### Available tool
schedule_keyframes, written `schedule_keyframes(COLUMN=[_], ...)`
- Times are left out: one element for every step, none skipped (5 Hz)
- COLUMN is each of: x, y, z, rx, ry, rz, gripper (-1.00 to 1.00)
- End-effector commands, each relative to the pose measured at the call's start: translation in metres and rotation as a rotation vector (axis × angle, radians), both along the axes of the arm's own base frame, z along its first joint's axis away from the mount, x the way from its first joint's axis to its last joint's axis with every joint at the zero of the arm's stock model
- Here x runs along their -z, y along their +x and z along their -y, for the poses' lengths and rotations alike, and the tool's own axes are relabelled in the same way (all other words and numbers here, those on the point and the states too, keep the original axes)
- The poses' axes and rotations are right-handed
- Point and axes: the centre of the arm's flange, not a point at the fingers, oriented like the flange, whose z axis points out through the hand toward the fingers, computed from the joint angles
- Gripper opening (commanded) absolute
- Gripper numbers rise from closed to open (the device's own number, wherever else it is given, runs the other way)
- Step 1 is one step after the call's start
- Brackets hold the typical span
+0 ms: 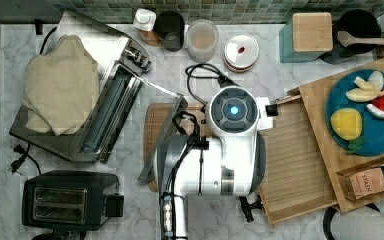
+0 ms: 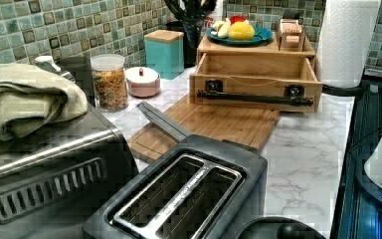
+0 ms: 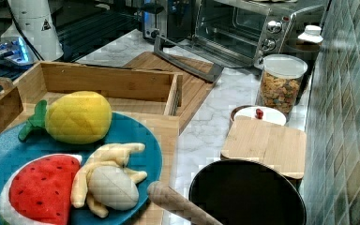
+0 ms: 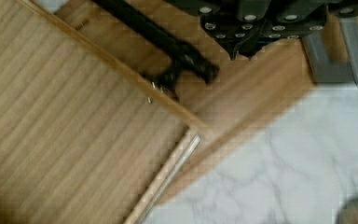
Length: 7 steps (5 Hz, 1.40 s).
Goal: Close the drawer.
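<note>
A: One drawer (image 2: 255, 74) matters here, and it stands pulled well out of its bamboo box. In the left view, going from near to far, there's the black toaster (image 2: 179, 199), then the cutting board (image 2: 219, 122) on the marble table (image 2: 303, 149), then the drawer front with its black bar handle (image 2: 255, 98).

B: And the claw (image 4: 244, 44)?

A: In the wrist view it hangs just beside one end of that handle, over the cutting board. It is clenched; its tips sit close together in shadow.

B: How will the drawer handle?

A: I'd judge it stiff and light, empty inside, with a thin rim and slatted floor. No grasp looks necessary: a flat push on the front panel near the handle's middle should slide it in. Pushing at one end might skew it and jam it.

B: Anything far behind it?

A: A blue plate (image 2: 258, 37) of toy fruit rests on top of the box, so a hard shove could jolt it.
</note>
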Motion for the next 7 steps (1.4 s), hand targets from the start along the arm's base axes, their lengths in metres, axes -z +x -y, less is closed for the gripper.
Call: schedule_keyframes(x=[0.02, 0.032, 0.038, 0.047, 0.071, 0.097, 0.11], y=[-0.039, -0.058, -0.079, -0.093, -0.097, -0.098, -0.105], z=[-0.001, 0.007, 0.0, -0.003, -0.002, 0.013, 0.02], rx=[-0.347, -0.478, -0.576, -0.646, -0.715, -0.791, -0.809], ry=[0.116, 0.14, 0.134, 0.146, 0.1, 0.095, 0.125], rz=[-0.031, -0.012, 0.01, -0.002, 0.005, -0.007, -0.054], gripper=[-1.0, -1.0, -1.0, -1.0, -1.0, -1.0, -1.0])
